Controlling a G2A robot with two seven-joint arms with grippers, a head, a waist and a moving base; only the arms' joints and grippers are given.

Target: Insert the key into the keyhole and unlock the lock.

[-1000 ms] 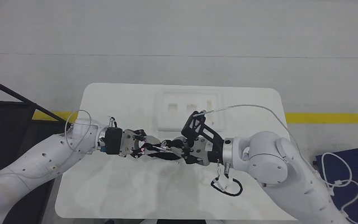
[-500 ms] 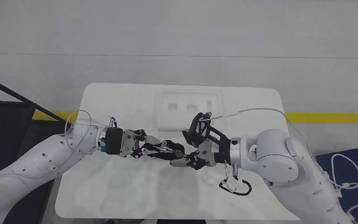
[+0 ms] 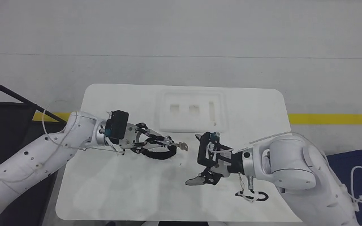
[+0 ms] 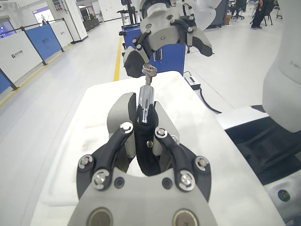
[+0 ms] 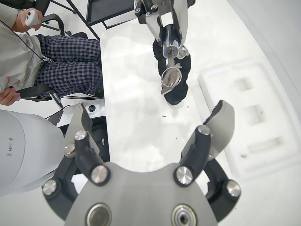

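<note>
Left gripper (image 4: 144, 109) clamped narrow on a chrome cylindrical lock (image 4: 145, 98) that has a black cable loop. It is held above the middle of the white table (image 3: 113, 192), somewhat toward the left edge. Small silver key (image 4: 147, 70) with ring is seated in the keyhole, its head pointing at the right gripper (image 5: 150, 112). Right gripper's jaws are spread wide and grip nothing, near the key but apart from it. White foam tray (image 3: 163, 118) with recesses lies by the far edge.

the key (image 4: 148, 70) sits in the lock (image 4: 145, 98) within the left gripper (image 4: 144, 112), the right gripper (image 3: 198, 160) apart to its right.
</note>
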